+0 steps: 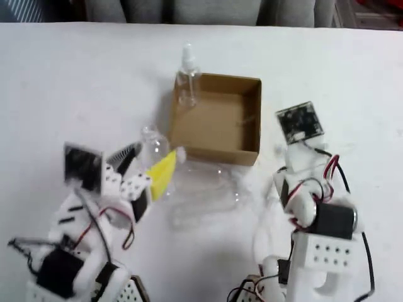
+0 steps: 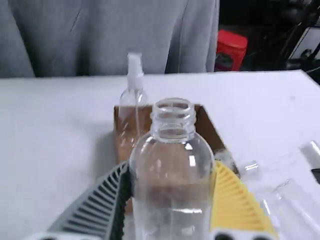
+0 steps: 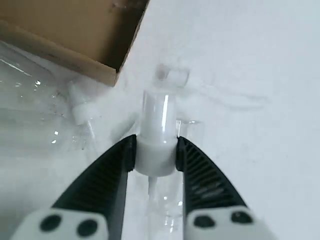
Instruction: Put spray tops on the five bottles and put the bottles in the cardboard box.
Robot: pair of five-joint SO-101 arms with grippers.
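Left wrist view — left gripper (image 2: 172, 172) pinches uncapped bottle (image 2: 172, 150) just left of cardboard box (image 1: 220, 153).
Right of the box, right gripper (image 3: 155, 147) clamps spray top (image 3: 156, 120) — an off-axis approach could miss the neck.

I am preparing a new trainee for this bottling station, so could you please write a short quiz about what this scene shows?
1. True or false: the clear plastic bottle gripped by the left end effector already has a spray top on its neck.
2. What does the right end effector hold? A) a white plastic spray top B) a yellow sponge C) nothing
3. Fill in: the upright clear bottle, its top already fitted, stands at a far ___ of the brown cardboard box.

Key: 1 false, the threaded neck is bare; 2 A; 3 corner.
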